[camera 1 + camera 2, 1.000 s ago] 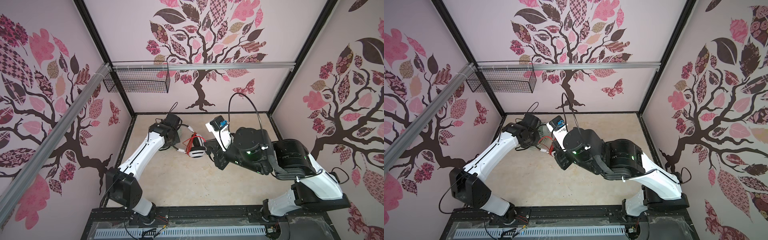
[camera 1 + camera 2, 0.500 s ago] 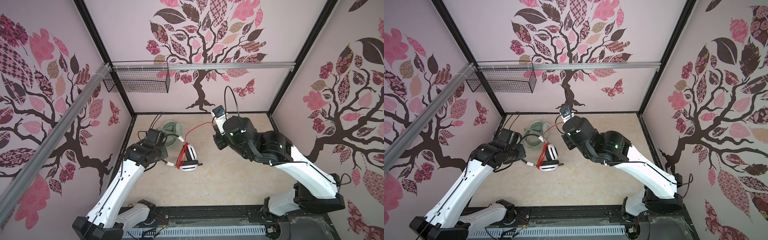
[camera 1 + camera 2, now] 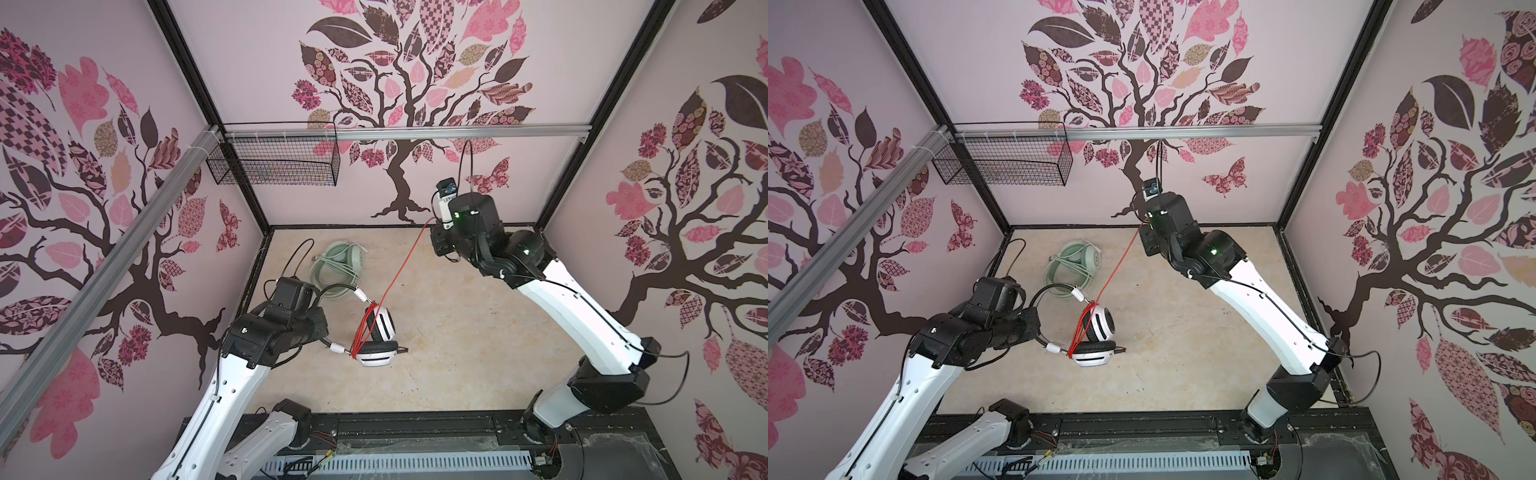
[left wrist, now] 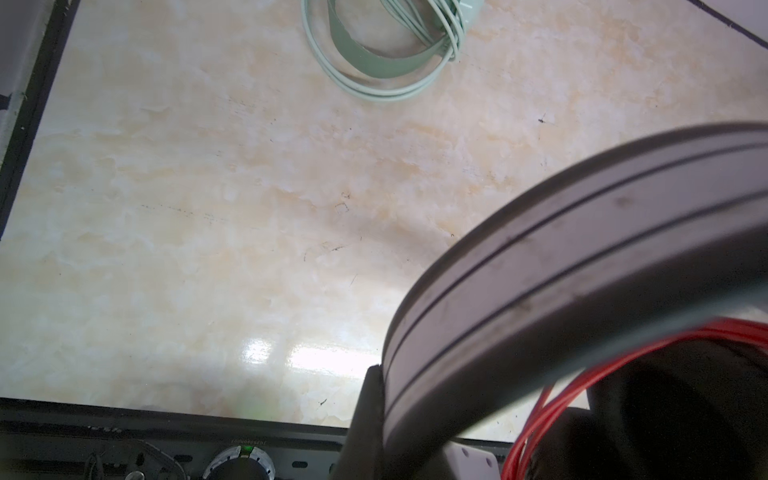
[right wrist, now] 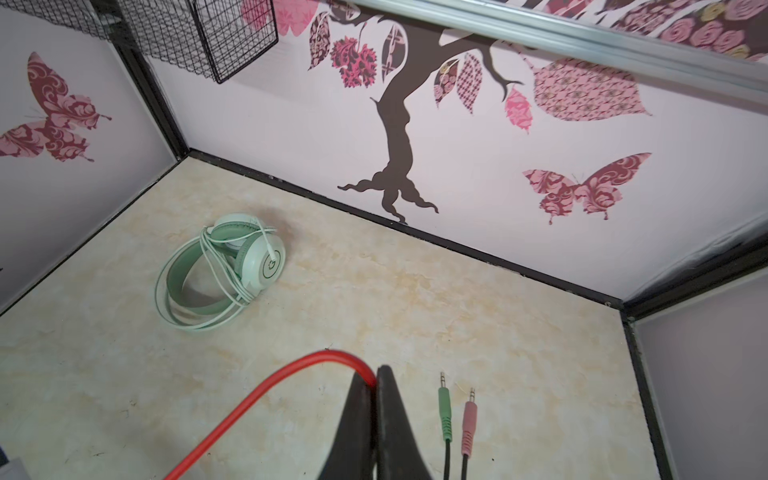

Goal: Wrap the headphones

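In both top views the white-and-black striped headphones (image 3: 380, 326) (image 3: 1100, 326) hang above the table. My left gripper (image 3: 321, 332) (image 4: 386, 374) is shut on their black band (image 4: 582, 249). Their orange-red cord (image 3: 399, 266) (image 3: 1119, 266) is looped several times round the cups. From there it runs taut up to my right gripper (image 3: 435, 226) (image 5: 376, 374), which is shut on it near the back wall. A green plug (image 5: 444, 399) and a pink plug (image 5: 469, 415) dangle beside that gripper. The mint-green headphones (image 3: 345, 259) (image 5: 249, 257) lie at the back left, their pale cord wound round them.
A black wire basket (image 3: 274, 164) hangs from the metal rail on the back wall at the left. A black frame edge (image 5: 457, 249) borders the marbled table (image 3: 457, 332) on all sides. The arm bases stand along the front edge.
The grippers have drawn apart. The left one pulled the striped headphones toward the front left. The right one moved toward the back wall, stretching the red cord straight.
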{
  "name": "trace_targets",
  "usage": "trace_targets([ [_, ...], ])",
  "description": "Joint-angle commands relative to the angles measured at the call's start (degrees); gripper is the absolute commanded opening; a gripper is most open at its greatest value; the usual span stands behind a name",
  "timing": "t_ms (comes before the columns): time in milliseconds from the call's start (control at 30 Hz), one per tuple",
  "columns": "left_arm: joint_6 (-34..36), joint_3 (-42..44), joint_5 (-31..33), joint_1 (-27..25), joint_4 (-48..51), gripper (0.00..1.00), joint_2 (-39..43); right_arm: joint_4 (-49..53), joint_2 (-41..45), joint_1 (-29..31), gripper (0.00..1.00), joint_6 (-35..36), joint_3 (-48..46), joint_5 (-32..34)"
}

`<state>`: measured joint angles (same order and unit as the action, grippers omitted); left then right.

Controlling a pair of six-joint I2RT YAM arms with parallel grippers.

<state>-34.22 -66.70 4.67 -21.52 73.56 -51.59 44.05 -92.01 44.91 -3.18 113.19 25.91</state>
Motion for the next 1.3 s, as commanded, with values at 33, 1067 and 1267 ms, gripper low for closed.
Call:
trace_targets([
  [33, 0.81, 1.83, -6.90, -0.19, -0.86, 0.00, 1.40, -3.97, -4.65, -1.08, 0.00, 1.53, 2.86, -3.73],
  [1067, -11.60, -27.98, -15.72, -0.15, -6.38, 0.00, -7.96, -58.81, 12.26, -4.45, 0.00, -20.07, -62.36, -57.43],
  [1267, -12.72, -29.42, -18.52, -0.18, -8.66, 0.00, -8.52, -68.18, 11.22, -3.53, 0.01, -25.30, -66.93, -60.92],
])
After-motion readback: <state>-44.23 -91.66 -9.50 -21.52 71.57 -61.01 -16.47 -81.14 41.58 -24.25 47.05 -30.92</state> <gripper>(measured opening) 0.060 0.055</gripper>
